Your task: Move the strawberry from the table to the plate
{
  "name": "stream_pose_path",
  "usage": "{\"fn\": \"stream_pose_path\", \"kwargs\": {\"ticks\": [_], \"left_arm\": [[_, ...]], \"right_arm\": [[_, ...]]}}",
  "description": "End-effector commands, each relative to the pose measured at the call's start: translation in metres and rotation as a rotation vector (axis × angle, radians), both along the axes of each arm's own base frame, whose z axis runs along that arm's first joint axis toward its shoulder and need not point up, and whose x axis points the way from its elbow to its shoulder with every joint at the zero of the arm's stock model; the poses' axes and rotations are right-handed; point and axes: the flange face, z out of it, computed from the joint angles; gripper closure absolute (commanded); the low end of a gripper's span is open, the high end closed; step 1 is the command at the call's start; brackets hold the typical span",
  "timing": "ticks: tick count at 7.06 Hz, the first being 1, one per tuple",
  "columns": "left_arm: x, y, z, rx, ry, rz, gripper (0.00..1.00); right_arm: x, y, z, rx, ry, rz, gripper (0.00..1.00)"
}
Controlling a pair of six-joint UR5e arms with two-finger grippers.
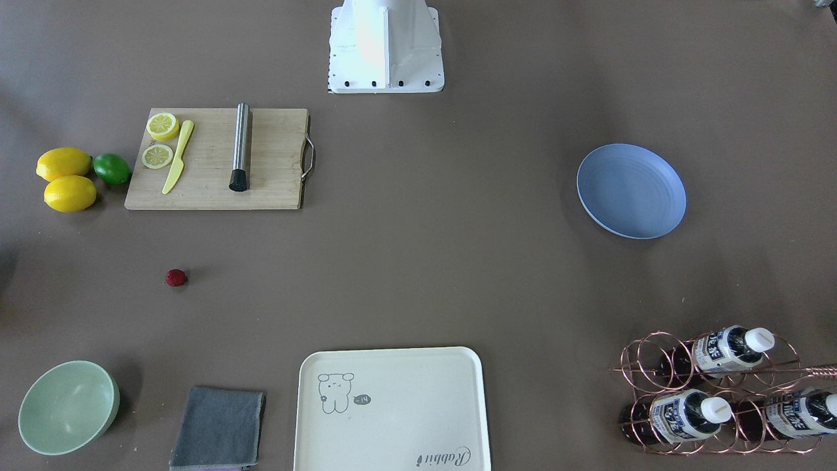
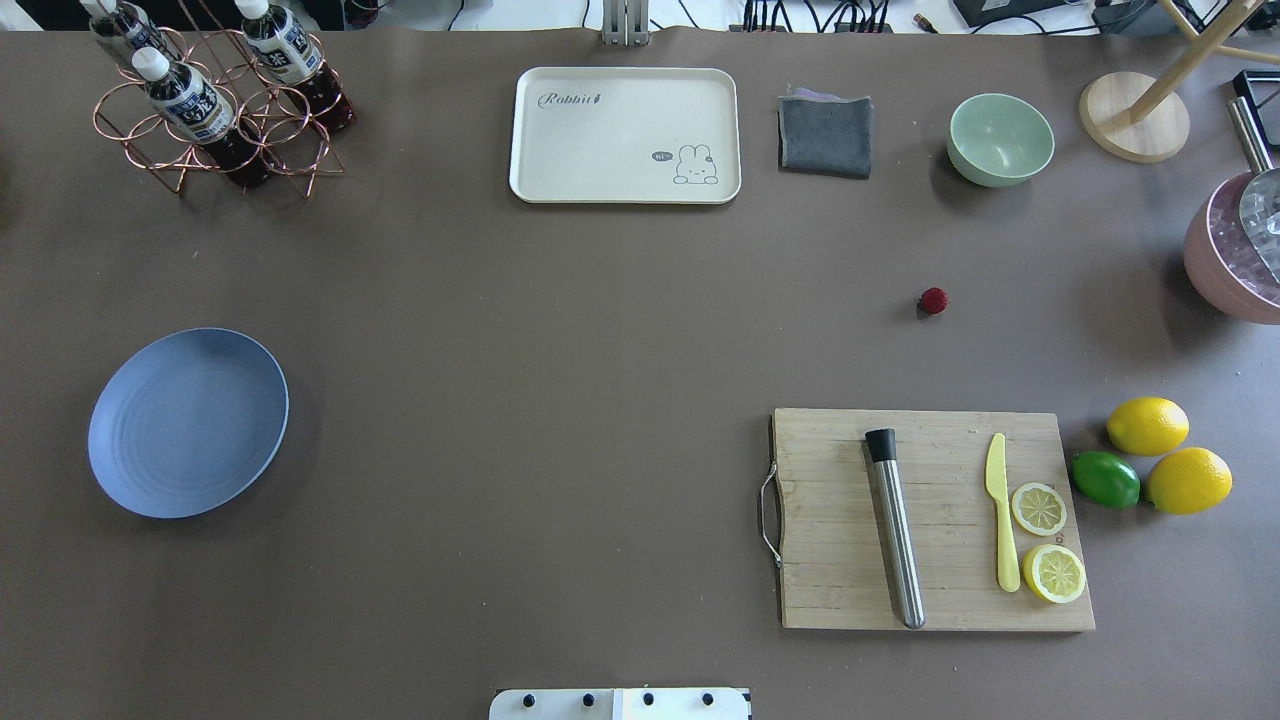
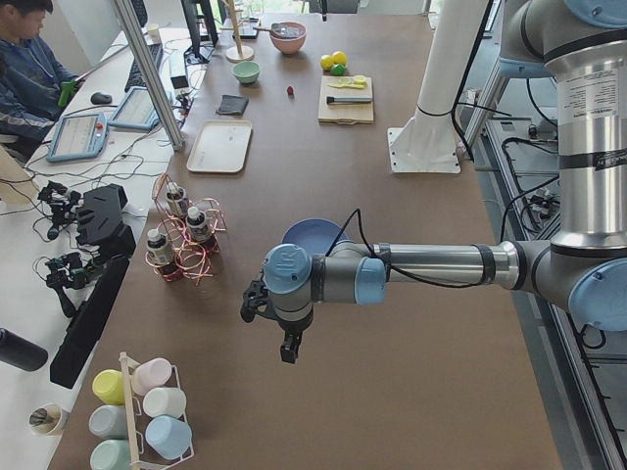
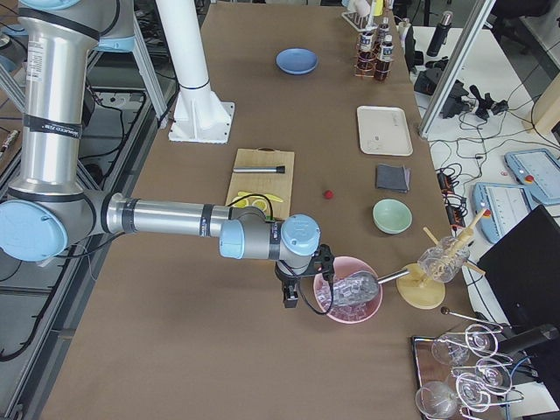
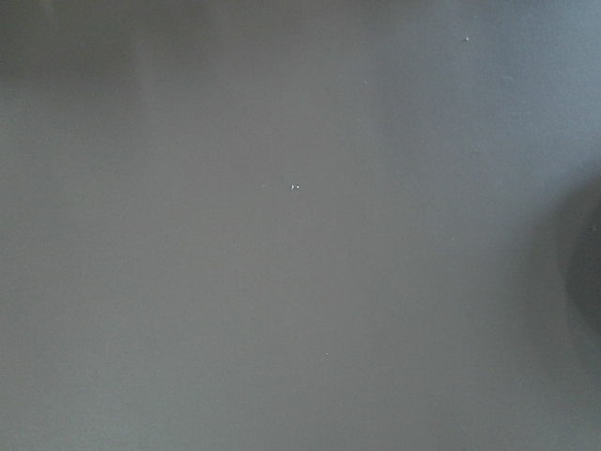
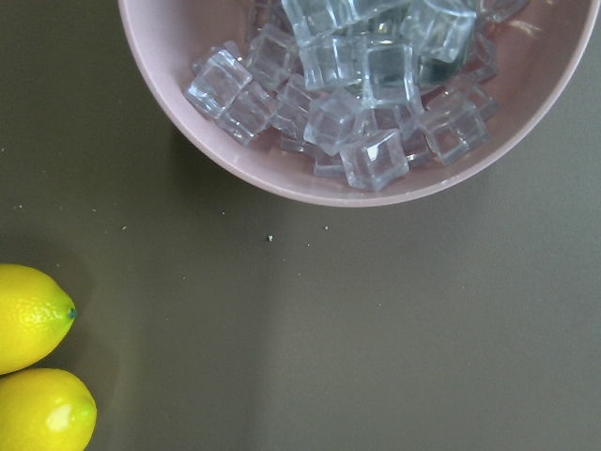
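Left gripper (image 3: 289,351), right gripper (image 4: 292,300): jaw state unreadable (side views only); pink bowl (image 2: 1215,272) edge-cropped.

**Desk:** What does the feed show of the robot itself?

**Operator:** From the table's end, my left arm (image 3: 431,264) is all brushed silver tubes and pale blue joint caps. It has a black band, and a thin black cable (image 3: 343,225) loops along the forearm to the black left gripper (image 3: 287,352).

**Desk:** And the other?

**Operator:** My right arm (image 4: 166,217) is built alike, with small dark lettering on its upright tube. The white pedestal (image 1: 386,39) has a base plate (image 1: 386,84) edged with black screws.
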Motion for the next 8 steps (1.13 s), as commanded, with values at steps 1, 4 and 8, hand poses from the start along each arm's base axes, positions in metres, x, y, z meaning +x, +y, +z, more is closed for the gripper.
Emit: {"fn": "stream_pose_path", "kwargs": {"ticks": [1, 4, 8], "left_arm": [[-0.001, -0.002, -0.004, 0.017, -0.005, 0.000, 0.01], [-0.001, -0.006, -0.024, 0.089, -0.003, 0.001, 0.01], [0.004, -0.013, -0.040, 0.228, 0.042, 0.009, 0.01]], "right_arm": [[0.000, 0.000, 0.000, 0.000, 0.000, 0.001, 0.00], [0.000, 0.000, 0.000, -0.001, 0.000, 0.001, 0.00], [0.000, -0.001, 0.000, -0.001, 0.000, 0.002, 0.00]]}}
